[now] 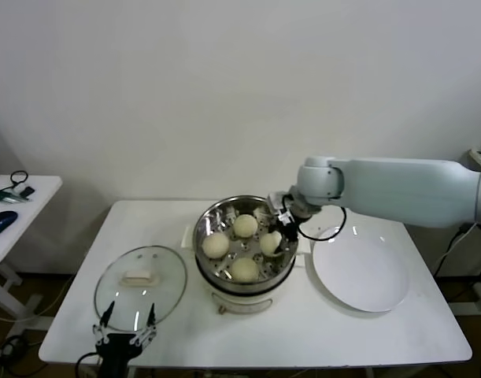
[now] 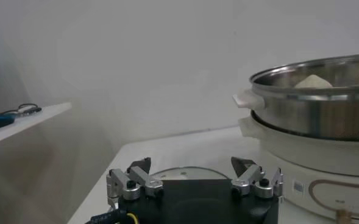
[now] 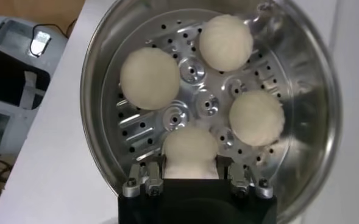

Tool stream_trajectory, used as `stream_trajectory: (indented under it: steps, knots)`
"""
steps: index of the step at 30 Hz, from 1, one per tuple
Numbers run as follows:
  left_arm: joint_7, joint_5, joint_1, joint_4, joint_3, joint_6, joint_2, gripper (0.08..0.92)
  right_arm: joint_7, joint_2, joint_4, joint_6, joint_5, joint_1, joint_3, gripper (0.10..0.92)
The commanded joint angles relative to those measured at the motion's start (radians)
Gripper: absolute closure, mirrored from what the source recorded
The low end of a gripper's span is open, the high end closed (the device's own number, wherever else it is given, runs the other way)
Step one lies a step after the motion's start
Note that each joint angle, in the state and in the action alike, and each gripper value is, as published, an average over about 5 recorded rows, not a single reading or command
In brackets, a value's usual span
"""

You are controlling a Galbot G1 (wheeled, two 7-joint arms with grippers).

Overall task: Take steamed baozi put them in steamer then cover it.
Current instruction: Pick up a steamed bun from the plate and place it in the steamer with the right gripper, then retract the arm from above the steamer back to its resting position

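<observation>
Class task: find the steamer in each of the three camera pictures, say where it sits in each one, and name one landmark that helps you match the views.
Head view: the steamer stands mid-table, between the glass cover and the white plate.
Left wrist view: its steel wall fills the right edge, beyond the open left pincer.
Right wrist view: seen from above, its perforated tray fills the frame.
Shared landmark: the baozi inside it.

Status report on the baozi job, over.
Right gripper shut on fourth baozi, low inside steamer. Three other baozi on tray. Left gripper open, near edge of cover on table. Nothing in the way.
</observation>
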Motion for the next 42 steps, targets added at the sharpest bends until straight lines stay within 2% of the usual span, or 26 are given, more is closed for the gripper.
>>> stream_trajectory:
  steps: [1, 10, 13, 18, 22, 25, 28, 34, 38, 42]
  knots:
    - [0.0, 0.001, 0.0, 0.001, 0.0, 0.0, -0.001, 0.177, 0.02, 0.011, -0.018, -0.01, -0.047, -0.066, 0.021, 0.457]
    - [-0.001, 0.0, 0.001, -0.002, -0.001, -0.002, 0.0, 0.177, 0.003, 0.003, -0.019, 0.015, -0.031, -0.039, 0.032, 0.443]
    - [-0.001, 0.001, 0.001, -0.002, 0.001, -0.002, -0.001, 0.177, -0.016, -0.004, -0.018, 0.039, -0.008, -0.018, 0.036, 0.39]
    - [-0.001, 0.002, 0.0, -0.004, 0.002, -0.002, -0.002, 0.177, -0.056, -0.036, -0.015, 0.084, 0.012, 0.047, 0.03, 0.258]
    - [-0.004, -0.001, 0.001, -0.007, 0.003, -0.002, -0.003, 0.177, -0.046, -0.094, -0.008, 0.095, 0.049, 0.092, 0.066, 0.209]
    - [-0.006, -0.004, 0.0, -0.012, 0.004, 0.001, -0.004, 0.177, 0.08, -0.167, 0.009, 0.074, 0.169, 0.065, 0.157, 0.203]
    - [-0.017, -0.01, 0.001, -0.017, 0.008, 0.006, -0.004, 0.177, 0.33, -0.256, 0.029, 0.06, 0.275, -0.053, 0.328, 0.203]
    - [-0.039, -0.008, -0.005, -0.015, 0.012, 0.003, 0.005, 0.177, 0.658, -0.42, 0.09, 0.087, 0.286, -0.458, 0.831, 0.203]
    - [-0.031, -0.005, -0.02, -0.007, 0.006, -0.003, 0.023, 0.177, 0.781, -0.512, 0.155, 0.13, 0.283, -0.827, 1.224, 0.203]
    - [-0.03, -0.011, -0.037, 0.002, -0.005, -0.004, 0.038, 0.177, 0.811, -0.535, 0.21, 0.177, 0.236, -1.282, 1.665, 0.203]
